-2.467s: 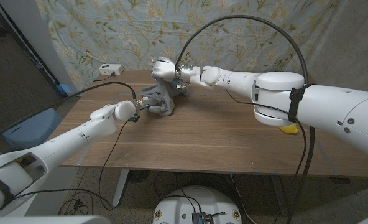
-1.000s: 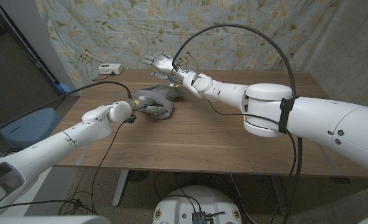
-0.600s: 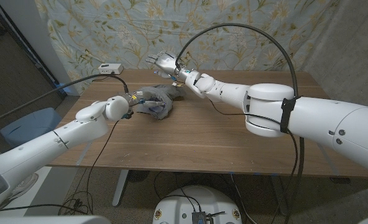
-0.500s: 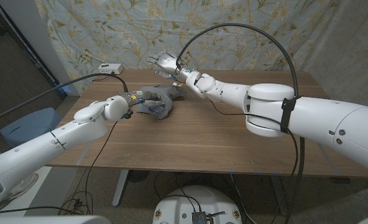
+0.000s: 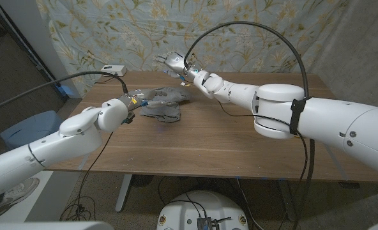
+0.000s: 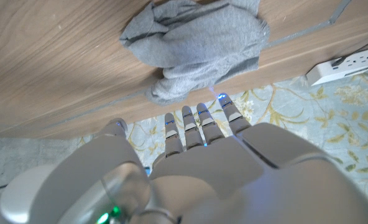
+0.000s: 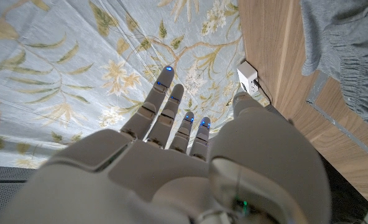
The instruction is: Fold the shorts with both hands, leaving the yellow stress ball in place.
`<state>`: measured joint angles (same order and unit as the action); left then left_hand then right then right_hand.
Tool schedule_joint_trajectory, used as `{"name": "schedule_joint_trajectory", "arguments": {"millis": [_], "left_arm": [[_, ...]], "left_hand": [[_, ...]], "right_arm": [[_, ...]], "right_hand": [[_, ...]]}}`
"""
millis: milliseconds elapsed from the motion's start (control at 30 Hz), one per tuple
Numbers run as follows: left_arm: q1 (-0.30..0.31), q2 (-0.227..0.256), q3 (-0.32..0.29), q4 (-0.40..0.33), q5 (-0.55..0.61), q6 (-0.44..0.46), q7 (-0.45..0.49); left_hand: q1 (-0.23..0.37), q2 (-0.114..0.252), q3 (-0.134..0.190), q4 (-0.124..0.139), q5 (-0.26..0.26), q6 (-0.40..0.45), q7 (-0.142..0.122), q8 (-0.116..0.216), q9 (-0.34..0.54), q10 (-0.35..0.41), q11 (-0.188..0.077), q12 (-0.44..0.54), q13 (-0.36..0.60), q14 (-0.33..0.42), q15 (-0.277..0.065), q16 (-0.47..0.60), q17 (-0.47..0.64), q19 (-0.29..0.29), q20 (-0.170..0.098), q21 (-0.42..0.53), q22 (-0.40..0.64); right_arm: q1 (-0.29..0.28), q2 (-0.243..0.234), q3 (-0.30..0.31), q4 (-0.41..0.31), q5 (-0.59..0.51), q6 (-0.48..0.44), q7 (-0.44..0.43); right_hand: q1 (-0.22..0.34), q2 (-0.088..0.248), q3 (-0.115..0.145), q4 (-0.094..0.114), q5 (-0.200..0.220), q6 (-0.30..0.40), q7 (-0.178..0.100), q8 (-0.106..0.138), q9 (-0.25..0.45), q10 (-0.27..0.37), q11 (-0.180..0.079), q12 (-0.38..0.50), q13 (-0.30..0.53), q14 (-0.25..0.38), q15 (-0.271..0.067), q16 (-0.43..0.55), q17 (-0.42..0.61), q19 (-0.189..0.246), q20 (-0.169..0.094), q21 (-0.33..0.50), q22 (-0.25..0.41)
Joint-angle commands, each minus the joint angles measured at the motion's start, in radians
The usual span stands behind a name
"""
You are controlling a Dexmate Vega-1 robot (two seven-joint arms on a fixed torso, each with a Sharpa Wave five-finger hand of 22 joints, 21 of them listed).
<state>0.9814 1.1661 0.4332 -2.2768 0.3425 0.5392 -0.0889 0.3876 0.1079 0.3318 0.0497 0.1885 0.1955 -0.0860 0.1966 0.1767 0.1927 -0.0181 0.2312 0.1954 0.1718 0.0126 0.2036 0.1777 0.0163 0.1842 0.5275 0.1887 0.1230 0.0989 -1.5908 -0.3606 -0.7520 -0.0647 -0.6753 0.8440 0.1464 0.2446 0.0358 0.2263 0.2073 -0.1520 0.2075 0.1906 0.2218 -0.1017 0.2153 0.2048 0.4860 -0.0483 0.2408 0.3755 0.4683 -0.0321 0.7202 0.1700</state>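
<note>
A: Where are the shorts (image 5: 164, 104) sitting?

B: Bunched in a grey heap on the worktop (image 5: 227, 137), toward its far left part. In the left wrist view the cloth (image 6: 193, 46) lies doubled over itself, loose and rumpled, not in a flat, squared fold.

A: And the hands?

B: The left hand (image 5: 135, 102) is at the near-left edge of the heap. In its own wrist view the fingers (image 6: 189, 122) reach straight out, spread, with nothing between them; they point at the cloth without gripping it. I cannot tell whether the tips touch it.

A: The right one?

B: The right hand (image 5: 174, 64) is raised beyond the heap, near the far edge of the worktop, in front of the flowered curtain (image 5: 253, 29). Its fingers (image 7: 171, 106) are fanned apart and hold nothing. The shorts' waistband (image 7: 352, 68) shows off to the side of it, well clear.

A: Why would both be released?

B: My guess: the 2 hands have let the cloth drop and are free to take a new hold. The pile looks only partly folded, so another pass seems needed.

A: The yellow stress ball?

B: I can't make it out anywhere. A white power strip (image 5: 113, 70) sits at the far left corner, nothing more.
</note>
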Motion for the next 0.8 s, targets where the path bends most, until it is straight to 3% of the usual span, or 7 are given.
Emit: {"name": "schedule_joint_trajectory", "arguments": {"millis": [33,133,267,433,600,800], "left_arm": [[0.168,0.047,-0.152,-0.087,-0.044,-0.057,0.184],[0.191,0.021,-0.168,-0.061,-0.051,-0.091,0.232],[0.212,-0.023,-0.187,-0.01,-0.07,-0.164,0.297],[0.205,-0.082,-0.205,0.07,-0.128,-0.281,0.331],[0.17,-0.126,-0.197,0.137,-0.169,-0.372,0.327],[0.121,-0.195,-0.179,0.226,-0.225,-0.479,0.328]], "left_hand": [[0.009,-0.003,0.001,-0.01,-0.001,0.013,-0.001,0.005,0.003,0.022,-0.002,0.008,0.0,0.028,-0.003,0.01,0.003,0.013,0.002,0.0,0.002],[0.009,-0.003,0.002,-0.011,-0.002,0.012,-0.002,0.003,0.003,0.025,-0.003,0.008,0.0,0.035,-0.003,0.012,0.004,0.016,0.004,0.0,0.002],[0.007,-0.002,0.002,-0.012,-0.002,-0.001,-0.007,-0.003,0.003,0.023,-0.004,0.006,0.0,0.038,-0.001,0.011,0.004,0.019,0.004,0.0,0.002],[0.001,0.0,0.002,-0.011,-0.003,-0.018,-0.011,-0.011,0.003,0.003,-0.002,-0.004,0.001,0.036,0.004,0.008,0.006,0.018,0.005,-0.002,0.004],[-0.007,0.004,0.002,-0.008,-0.003,-0.039,-0.013,-0.017,0.003,-0.011,-0.004,-0.011,0.001,0.027,0.01,0.003,0.008,0.014,0.009,-0.005,0.005],[-0.016,0.012,0.003,-0.002,-0.002,-0.053,-0.008,-0.02,0.004,-0.023,0.002,-0.016,0.002,0.02,0.014,-0.001,0.01,0.012,0.014,-0.008,0.006]], "right_arm": [[0.001,-0.026,0.023,-0.013,0.023,-0.001,-0.062],[-0.01,-0.071,0.053,-0.075,0.032,0.005,-0.129],[-0.048,-0.227,0.128,-0.354,0.038,-0.055,-0.078],[-0.117,-0.365,0.262,-0.587,0.085,-0.031,-0.005],[-0.202,-0.458,0.402,-0.743,0.155,0.035,0.062],[-0.304,-0.527,0.555,-0.854,0.253,0.118,0.13]], "right_hand": [[0.011,-0.001,0.005,-0.004,0.005,0.016,0.0,0.006,0.002,0.012,0.002,0.001,0.0,0.003,-0.141,-0.002,0.004,0.009,0.005,-0.005,0.001],[0.004,-0.003,0.003,-0.001,0.002,0.023,0.0,0.007,0.002,0.015,0.006,0.001,0.001,0.001,-0.136,-0.003,0.004,0.009,0.007,-0.007,0.001],[-0.017,-0.007,-0.003,0.007,-0.006,0.042,0.004,0.012,0.002,0.022,0.012,0.001,0.001,-0.002,-0.128,-0.003,0.004,0.008,0.011,-0.012,0.001],[-0.06,-0.017,-0.017,0.024,-0.018,0.063,0.011,0.013,0.002,0.041,0.031,0.004,0.001,-0.016,-0.105,-0.007,0.004,-0.001,0.022,-0.024,0.002],[-0.129,-0.032,-0.044,0.052,-0.032,0.085,0.026,0.014,0.003,0.057,0.049,0.003,0.002,-0.027,-0.078,-0.006,0.005,-0.017,0.043,-0.042,0.003],[-0.18,-0.049,-0.067,0.068,-0.037,0.116,0.042,0.017,0.003,0.085,0.073,0.008,0.003,-0.032,-0.052,-0.004,0.003,-0.021,0.079,-0.056,0.004]]}}
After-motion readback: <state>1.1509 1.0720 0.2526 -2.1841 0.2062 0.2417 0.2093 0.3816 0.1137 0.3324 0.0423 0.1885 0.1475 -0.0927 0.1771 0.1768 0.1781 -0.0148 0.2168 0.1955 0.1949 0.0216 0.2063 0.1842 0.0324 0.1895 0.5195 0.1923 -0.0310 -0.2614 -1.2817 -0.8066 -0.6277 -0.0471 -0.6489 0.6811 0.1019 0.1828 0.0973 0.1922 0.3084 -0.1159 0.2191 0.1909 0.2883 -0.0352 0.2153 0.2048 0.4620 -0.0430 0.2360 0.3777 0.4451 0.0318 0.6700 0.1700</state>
